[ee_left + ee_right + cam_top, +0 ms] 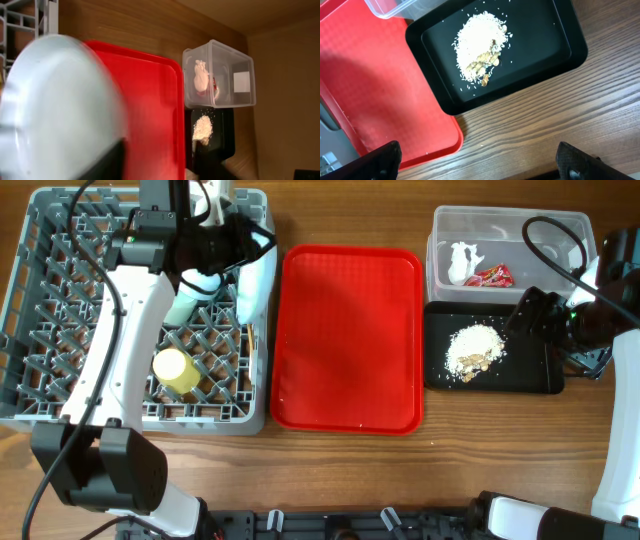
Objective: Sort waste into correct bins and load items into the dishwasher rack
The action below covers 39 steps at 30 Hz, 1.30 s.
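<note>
The grey dishwasher rack (30, 290) stands at the left. A pale round plate (255, 280) stands on edge at its right side; it fills the left of the left wrist view (50, 110), blurred. My left gripper (228, 240) hangs just above it, jaws (160, 165) apart with the red tray showing between them. A yellow cup (172, 368) and a light green bowl (185, 305) sit in the rack. The clear tub (510, 218) holds a white tissue (464, 260) and a red wrapper (490, 277). Beige crumbs (473, 348) lie in the black tray (440, 380). My right gripper (517, 315) is open and empty (477, 165).
The large red serving tray (350, 330) lies between the rack and the bins, with nothing on it. My right gripper hovers over the black tray. My left arm spans the rack. Cables trail by the clear tub.
</note>
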Each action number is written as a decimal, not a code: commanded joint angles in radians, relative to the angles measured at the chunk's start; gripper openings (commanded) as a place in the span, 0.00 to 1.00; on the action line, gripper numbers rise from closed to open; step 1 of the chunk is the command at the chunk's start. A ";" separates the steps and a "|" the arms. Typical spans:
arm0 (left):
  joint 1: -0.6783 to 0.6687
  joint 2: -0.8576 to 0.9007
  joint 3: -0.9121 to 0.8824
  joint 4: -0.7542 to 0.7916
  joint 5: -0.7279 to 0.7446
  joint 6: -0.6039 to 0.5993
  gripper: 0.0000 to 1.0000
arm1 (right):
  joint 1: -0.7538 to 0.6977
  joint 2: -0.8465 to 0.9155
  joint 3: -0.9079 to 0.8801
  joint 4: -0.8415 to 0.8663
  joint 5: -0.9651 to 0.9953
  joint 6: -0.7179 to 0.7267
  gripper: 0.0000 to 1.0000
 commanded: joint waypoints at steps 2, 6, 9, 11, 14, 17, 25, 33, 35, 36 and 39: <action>0.024 0.015 0.003 -0.010 -0.026 -0.001 0.83 | -0.002 -0.013 0.005 -0.003 -0.015 -0.003 1.00; 0.062 0.009 0.003 -0.080 -0.029 0.007 1.00 | -0.002 -0.013 0.005 0.003 -0.021 -0.004 1.00; 0.084 -0.016 0.003 -0.111 -0.078 0.007 1.00 | -0.001 -0.013 0.005 0.042 -0.131 -0.055 1.00; 0.087 -0.048 0.003 -0.116 -0.104 0.046 1.00 | -0.001 -0.013 0.005 0.086 -0.212 -0.081 1.00; 0.087 -0.112 0.003 -0.117 -0.131 0.063 1.00 | -0.001 -0.013 0.005 0.170 -0.289 -0.082 1.00; 0.083 -0.149 0.003 -0.141 -0.137 0.063 1.00 | 0.039 -0.013 0.005 0.254 -0.331 -0.098 1.00; -0.060 -0.148 0.003 -0.240 -0.442 0.055 1.00 | 0.296 0.031 0.004 0.475 -0.251 -0.103 1.00; -0.155 -0.140 0.002 -0.387 -0.599 0.027 1.00 | 0.344 0.137 0.003 0.404 -0.174 -0.106 1.00; -0.153 -0.140 0.002 -0.460 -0.599 0.002 1.00 | 0.344 0.128 0.003 0.380 -0.152 -0.095 1.00; -0.153 -0.140 0.001 -0.489 -0.599 0.002 1.00 | 0.344 0.121 0.003 0.361 -0.128 -0.074 0.99; -0.154 -0.141 0.001 -0.554 -0.599 -0.006 1.00 | 0.344 0.103 0.003 0.294 -0.069 -0.071 1.00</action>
